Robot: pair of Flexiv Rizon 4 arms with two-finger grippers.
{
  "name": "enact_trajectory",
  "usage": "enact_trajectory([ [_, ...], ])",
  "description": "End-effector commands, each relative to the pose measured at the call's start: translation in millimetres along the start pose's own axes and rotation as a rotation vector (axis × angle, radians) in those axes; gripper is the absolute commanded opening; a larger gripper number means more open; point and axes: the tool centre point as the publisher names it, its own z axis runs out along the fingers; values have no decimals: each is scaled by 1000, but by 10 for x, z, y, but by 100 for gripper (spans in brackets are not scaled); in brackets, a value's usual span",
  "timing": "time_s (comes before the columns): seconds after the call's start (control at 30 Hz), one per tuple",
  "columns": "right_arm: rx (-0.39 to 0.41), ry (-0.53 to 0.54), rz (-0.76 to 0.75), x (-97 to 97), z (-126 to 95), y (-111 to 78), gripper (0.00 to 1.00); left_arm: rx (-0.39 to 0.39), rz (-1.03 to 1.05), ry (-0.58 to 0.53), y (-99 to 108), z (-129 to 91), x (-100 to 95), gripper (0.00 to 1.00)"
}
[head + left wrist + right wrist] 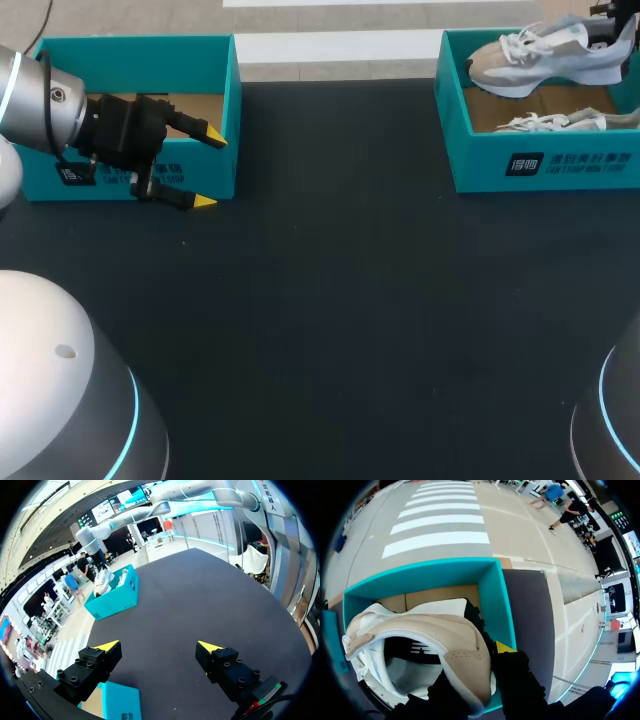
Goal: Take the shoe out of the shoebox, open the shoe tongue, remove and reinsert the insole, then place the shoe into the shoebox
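A black table (330, 300) is seen from above. At its far right corner stands an open teal shoebox (540, 165) with a brown floor. The right gripper (492, 652) comes in at the box's far right corner and pinches the heel of a beige and white shoe (545, 58). One finger appears to sit inside the heel opening and the other outside it, and only one yellow tip shows. The shoe rides high in the far half of the box, with its toe pointing toward the middle of the table. A second shoe (555, 122) lies lower on the box floor, close to the near wall.

At the far left of the table, the left gripper (209, 170) hangs just beside the near right corner of another teal box (200, 50). Its two fingers are spread wide with nothing between them, and they point across the bare table toward the shoebox.
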Motion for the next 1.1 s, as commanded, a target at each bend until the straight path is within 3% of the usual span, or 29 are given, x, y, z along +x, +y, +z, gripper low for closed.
enact_trajectory([
  [0.03,7,4,-6,11,112,70,0,-1,0,1,3,5,-1,100],
  [1.1,44,23,-41,222,841,295,0,-1,0,1,3,5,-1,100],
])
